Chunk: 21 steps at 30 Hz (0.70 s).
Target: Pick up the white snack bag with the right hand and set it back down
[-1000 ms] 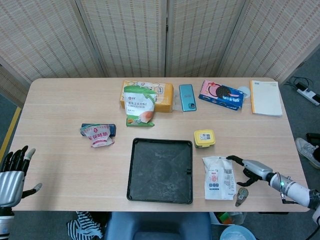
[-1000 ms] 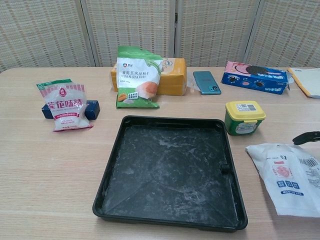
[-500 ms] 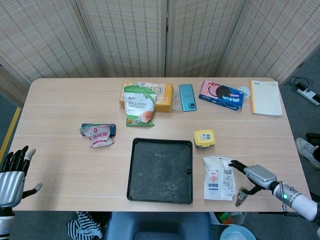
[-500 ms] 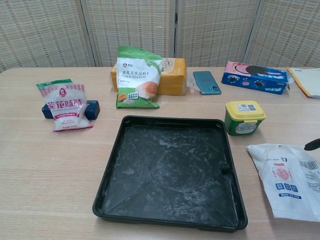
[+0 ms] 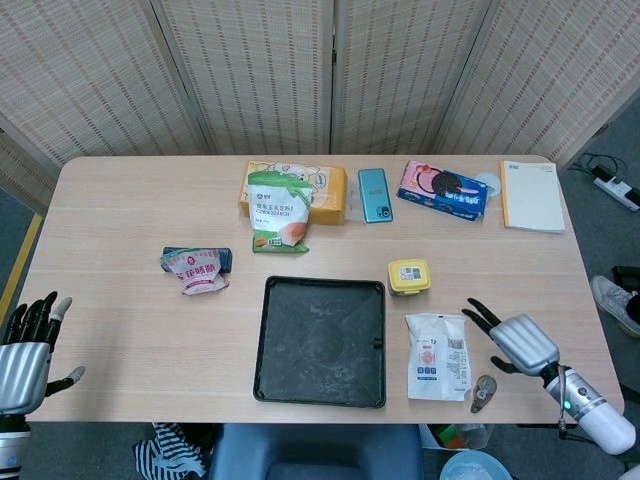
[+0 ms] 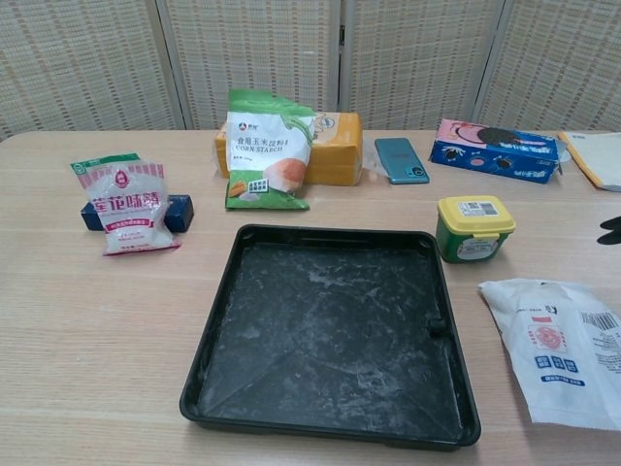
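Note:
The white snack bag lies flat on the table, right of the black tray; in the chest view the white snack bag fills the lower right corner. My right hand hovers just right of the bag, fingers spread, holding nothing and apart from the bag. Only dark fingertips of it show at the chest view's right edge. My left hand hangs open off the table's front left corner, away from everything.
A yellow-lidded tub sits behind the bag. Further back lie a corn starch bag, orange box, phone, cookie pack and notebook. A pink snack bag lies left. A small clip rests by the front edge.
My right hand has drawn back from the white bag's right edge, turned and risen, with fingers now pointing forward and left. The bag stayed flat. The left hand has not moved.

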Tool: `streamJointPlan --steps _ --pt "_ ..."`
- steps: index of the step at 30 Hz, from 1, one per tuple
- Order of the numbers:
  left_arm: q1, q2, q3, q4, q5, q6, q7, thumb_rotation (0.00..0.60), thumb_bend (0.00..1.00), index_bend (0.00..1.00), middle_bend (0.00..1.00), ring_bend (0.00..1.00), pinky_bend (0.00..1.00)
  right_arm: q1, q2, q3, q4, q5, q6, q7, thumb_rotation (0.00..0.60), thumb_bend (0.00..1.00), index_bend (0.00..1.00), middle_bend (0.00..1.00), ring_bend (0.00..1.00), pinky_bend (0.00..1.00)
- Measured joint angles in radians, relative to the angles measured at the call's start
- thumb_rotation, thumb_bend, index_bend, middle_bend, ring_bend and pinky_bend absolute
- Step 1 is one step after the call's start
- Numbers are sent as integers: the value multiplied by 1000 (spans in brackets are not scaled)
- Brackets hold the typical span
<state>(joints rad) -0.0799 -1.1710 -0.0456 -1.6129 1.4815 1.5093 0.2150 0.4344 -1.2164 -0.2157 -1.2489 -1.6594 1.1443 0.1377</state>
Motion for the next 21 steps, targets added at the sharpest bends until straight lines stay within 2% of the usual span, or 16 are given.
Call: streamJointPlan --steps 10,15,21 --pt "3 5 3 1 9 6 -16 600 144 0 0 48 15 -37 -78 4 53 -62 30 -81 600 328 0 0 737 930" --pt "2 4 3 0 10 5 -12 600 143 0 0 48 15 -45 -98 2 74 -69 26 -87 600 329 0 0 737 930" --pt "4 0 2 1 9 10 -6 600 143 0 0 48 14 -60 -168 17 146 -82 72 -76 600 329 0 0 737 930"
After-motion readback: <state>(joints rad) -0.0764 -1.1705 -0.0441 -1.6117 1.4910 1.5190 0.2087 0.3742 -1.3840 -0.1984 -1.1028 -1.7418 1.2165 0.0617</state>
